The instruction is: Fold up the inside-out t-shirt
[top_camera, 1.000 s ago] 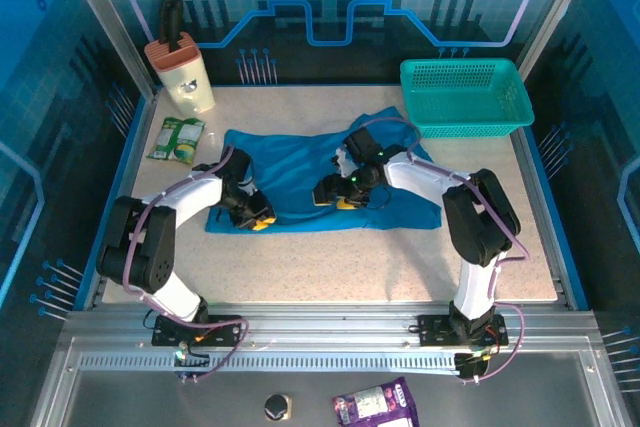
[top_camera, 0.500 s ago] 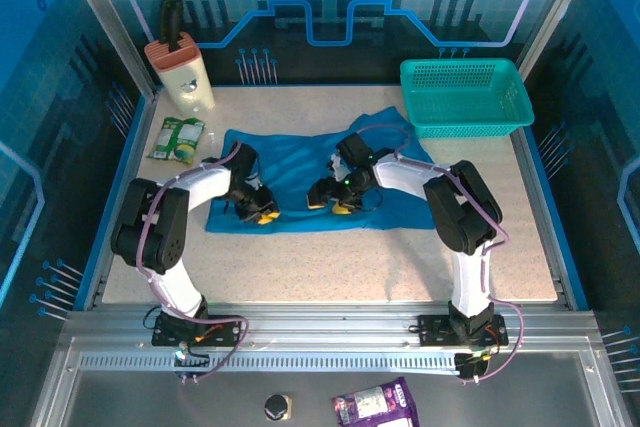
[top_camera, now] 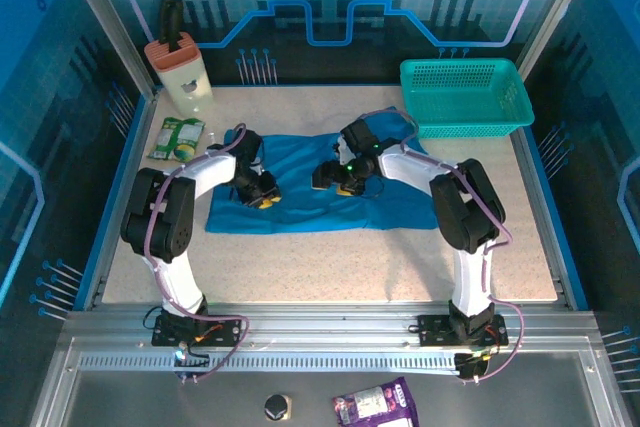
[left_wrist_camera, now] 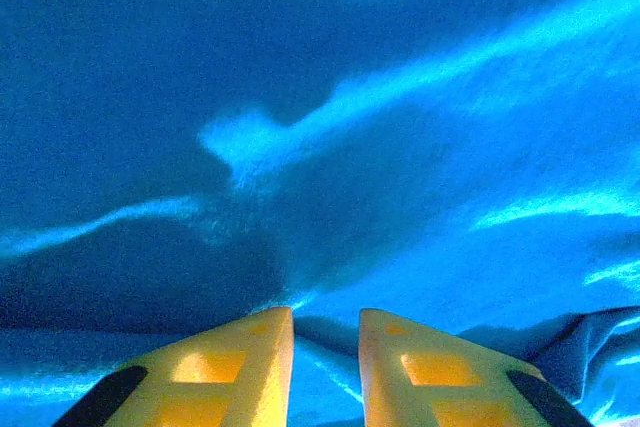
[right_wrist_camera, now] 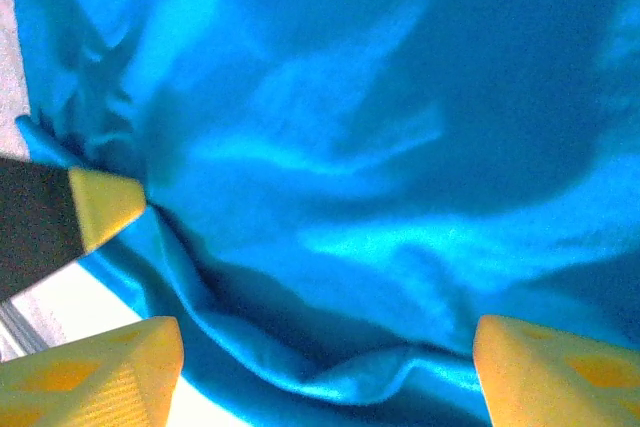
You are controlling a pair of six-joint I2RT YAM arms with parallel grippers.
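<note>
I judge this job to be partly done. The inside-out t-shirt (top_camera: 300, 162) lies spread across the middle of the table (top_camera: 330, 267), wide from left to right. Its surface is rumpled, and its far right corner reaches up near the teal basket (top_camera: 465, 97). I see just one fold: no sleeve is turned in, one half is laid over the other lengthwise, and the outline is a loose, uneven rectangle.

Both arms are down on the cloth. The left gripper (left_wrist_camera: 326, 319) sits on the left part of the shirt with its jaws close together. A ridge of fabric runs into the narrow gap, but from the wrist view I cannot tell whether it is actually pinched. The right gripper (right_wrist_camera: 325, 332) is over the middle of the shirt with its jaws wide apart and holding nothing. A soft bulge of cloth lies between its fingers (right_wrist_camera: 100, 377).

As I read it, the first lengthwise fold is made and the rest is ahead. I need a firm grasp on each side, then the second fold, then smoothing. The loose wrinkles under both tools will need flattening first, or the folds will come out crooked.
</note>
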